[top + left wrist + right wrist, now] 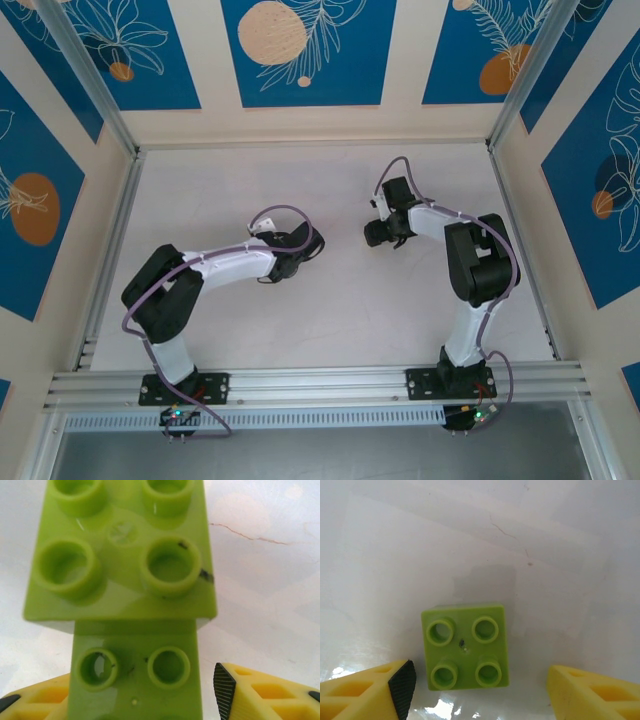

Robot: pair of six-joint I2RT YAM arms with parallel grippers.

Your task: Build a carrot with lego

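While L hand [142, 697] sat narrowly open round lime lego stack [125, 565], one pad [225, 690] just off it, R hand [480, 692] stood wide. Square lime brick [465, 646] lay flat on tabletop [395, 555] btwn its tips toward 12 o'clock, untouched.

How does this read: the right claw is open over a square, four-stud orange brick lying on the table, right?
Wrong colour: the brick is lime-green, not orange, as the right wrist view shows. The rest stands: the right claw is open over it, a square, four-stud piece lying on the table.
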